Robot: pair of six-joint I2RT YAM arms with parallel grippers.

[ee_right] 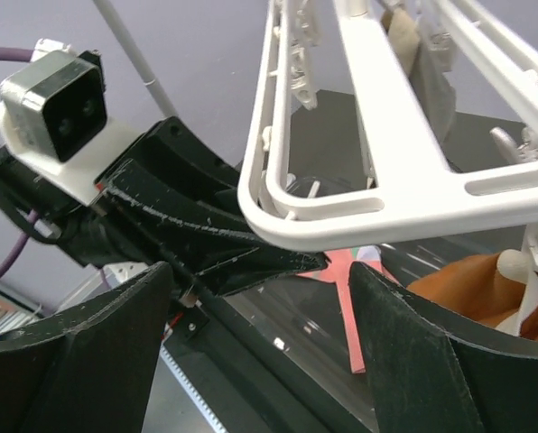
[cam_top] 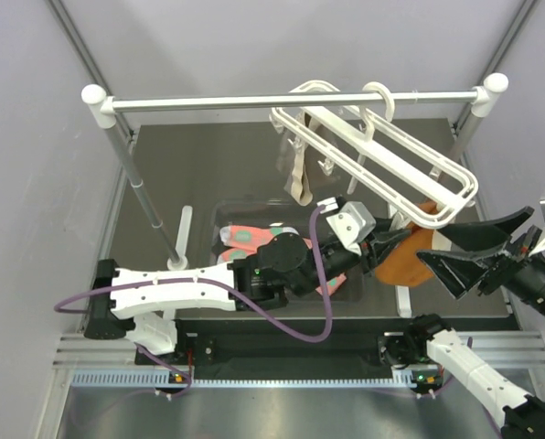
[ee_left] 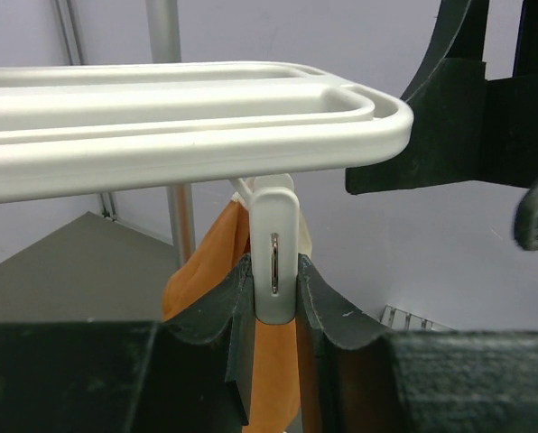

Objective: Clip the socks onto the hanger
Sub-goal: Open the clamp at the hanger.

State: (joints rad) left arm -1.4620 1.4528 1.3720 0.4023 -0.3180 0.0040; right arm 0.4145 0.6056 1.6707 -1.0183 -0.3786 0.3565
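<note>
The white hanger (cam_top: 410, 155) hangs by its hook from the metal rail and tilts down to the right. My left gripper (cam_top: 393, 245) reaches up under the hanger's low end. In the left wrist view it (ee_left: 274, 275) is shut on a white dangling clip (ee_left: 274, 236), one finger on each side. A rust-orange cloth (ee_left: 197, 275) hangs just behind that clip. The salmon-pink socks (cam_top: 243, 238) lie in a clear plastic bin under the left arm, partly hidden; one strip (ee_right: 350, 316) shows in the right wrist view. My right gripper (cam_top: 440, 247) stands open just right of the orange cloth, holding nothing.
A metal rail (cam_top: 254, 102) with white ball ends spans the back on two posts. A beige-grey cloth (cam_top: 298, 181) hangs from a clip at the hanger's left end. The two grippers are close together under the hanger's corner (ee_right: 341, 216). Grey walls stand on both sides.
</note>
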